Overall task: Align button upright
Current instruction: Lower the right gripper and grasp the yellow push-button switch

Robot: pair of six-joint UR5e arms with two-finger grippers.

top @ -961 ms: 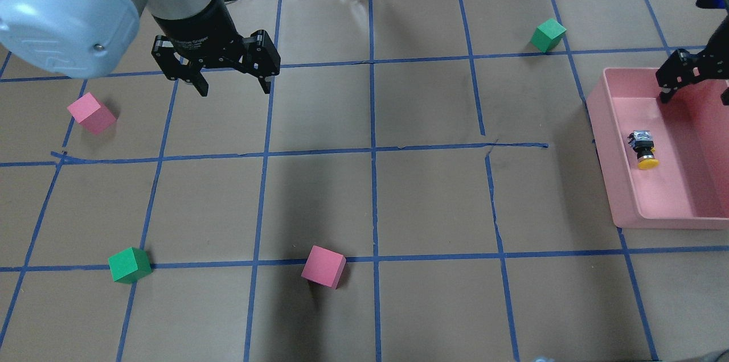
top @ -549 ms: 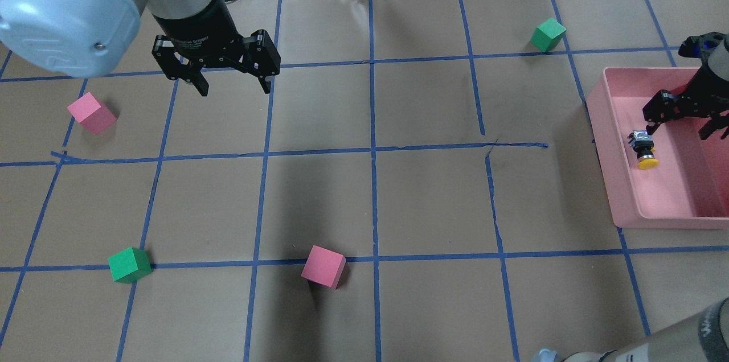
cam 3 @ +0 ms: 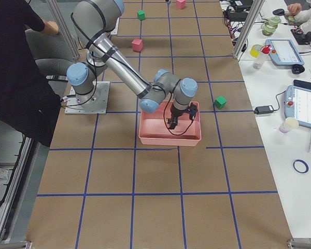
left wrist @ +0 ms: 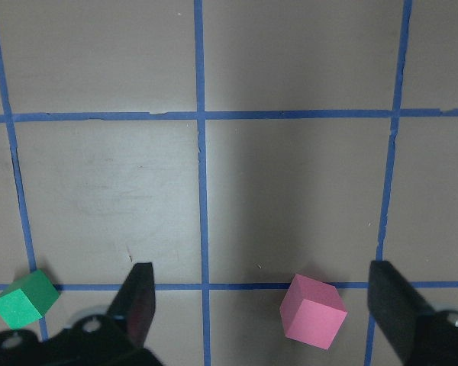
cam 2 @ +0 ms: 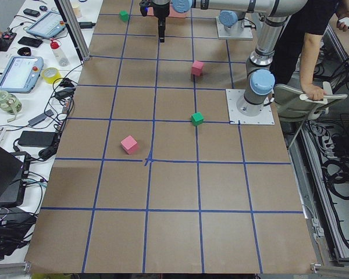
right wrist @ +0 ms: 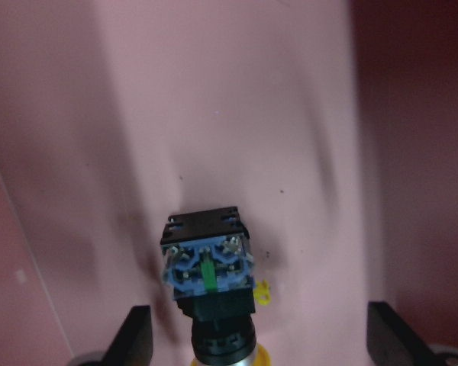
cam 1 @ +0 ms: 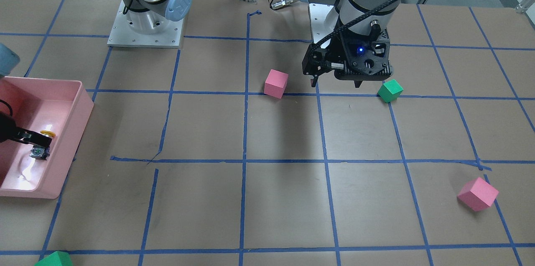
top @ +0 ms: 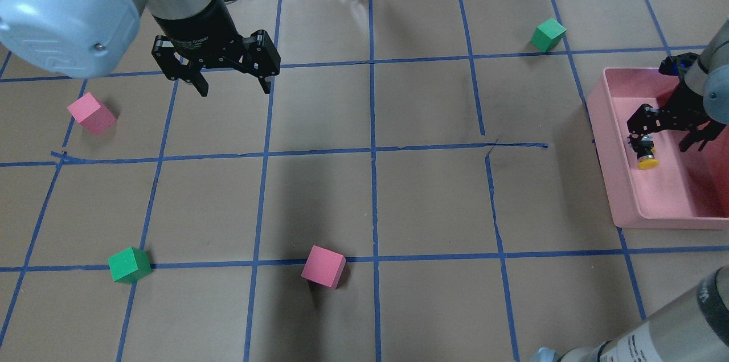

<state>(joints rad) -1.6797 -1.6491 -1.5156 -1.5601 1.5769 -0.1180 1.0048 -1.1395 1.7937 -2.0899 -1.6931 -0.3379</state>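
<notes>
The button [top: 645, 152] lies on its side in the pink bin [top: 607, 174], its yellow cap toward the near end. It also shows in the front view [cam 1: 39, 151]. In the right wrist view the button [right wrist: 208, 273] shows its boxy end with a green centre, its cap at the bottom edge. My right gripper [top: 660, 139] is open and hangs inside the bin just above the button. In the right wrist view the button sits between the fingers [right wrist: 135, 335], close to the left one. My left gripper [top: 234, 90] is open and empty, above the table's far left.
Pink cubes sit at the left [top: 91, 113] and near middle [top: 323, 266]. Green cubes sit at the near left [top: 130, 264] and far right [top: 548, 35]. The bin walls stand close around my right gripper. A person stands by the robot base in the side views.
My right gripper has come down into the pink bin and moved toward the button, still open. The button and the left arm have not moved.
</notes>
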